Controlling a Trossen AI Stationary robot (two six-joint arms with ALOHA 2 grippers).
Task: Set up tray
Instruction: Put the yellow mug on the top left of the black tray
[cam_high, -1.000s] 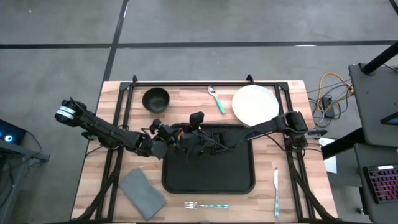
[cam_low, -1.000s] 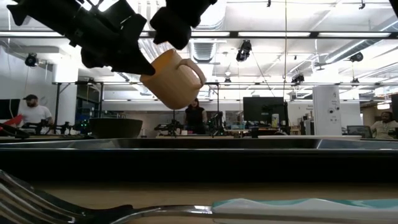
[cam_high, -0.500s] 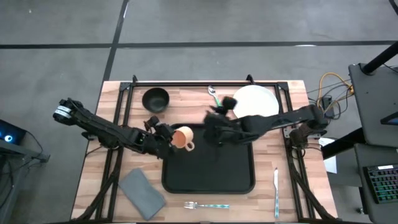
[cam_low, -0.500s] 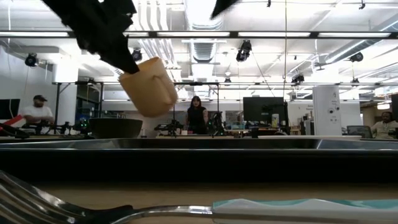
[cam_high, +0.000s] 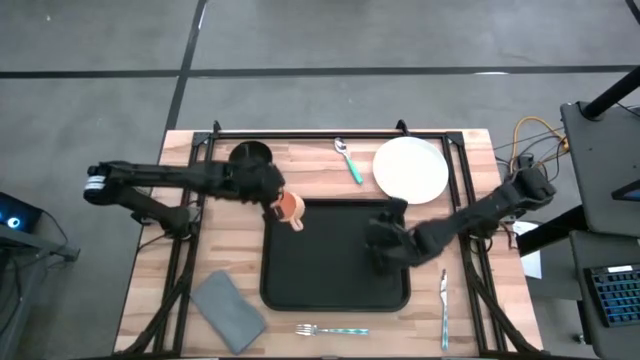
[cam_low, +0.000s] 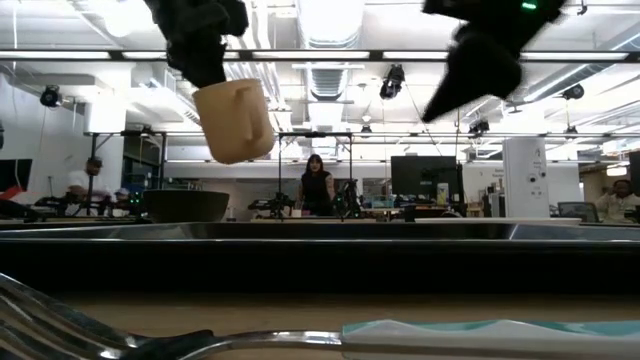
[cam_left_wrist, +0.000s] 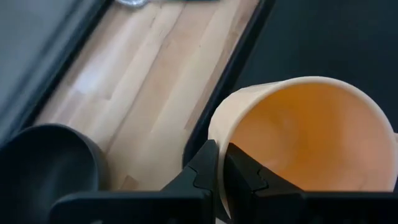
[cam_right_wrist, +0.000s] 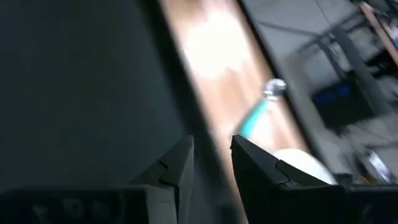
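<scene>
A tan cup (cam_high: 288, 207) hangs over the far left corner of the large black tray (cam_high: 330, 275), lifted clear, with my left gripper (cam_high: 274, 196) shut on it. In the low view the cup (cam_low: 233, 120) hangs below that gripper (cam_low: 203, 55). The tray lies flat on the wooden table. My right gripper (cam_high: 385, 246) hovers over the tray's right half, open and holding nothing; in its wrist view the fingers (cam_right_wrist: 211, 155) stand apart above the dark tray. My left gripper (cam_left_wrist: 221, 152) pinches the cup's rim (cam_left_wrist: 214, 127), one finger outside the wall (cam_left_wrist: 200, 167) and one inside the hollow (cam_left_wrist: 245, 169). It comes from above and from the table's left. The cup is clear of the tray and hangs tilted below the fingers.
A black bowl (cam_high: 250, 154) sits partly under my left arm. A teal-handled spoon (cam_high: 349, 160) and a white plate (cam_high: 410, 168) lie beyond the tray. A grey napkin (cam_high: 228, 312), a fork (cam_high: 332, 329) and a knife (cam_high: 444, 300) lie near the front edge.
A second ago both grippers were at the cup over the tray's far left part. My right gripper has let go and drawn off to the right, then toward the near edge. My left gripper has kept the cup and carried it a little toward the far edge, tipping it more upright.
</scene>
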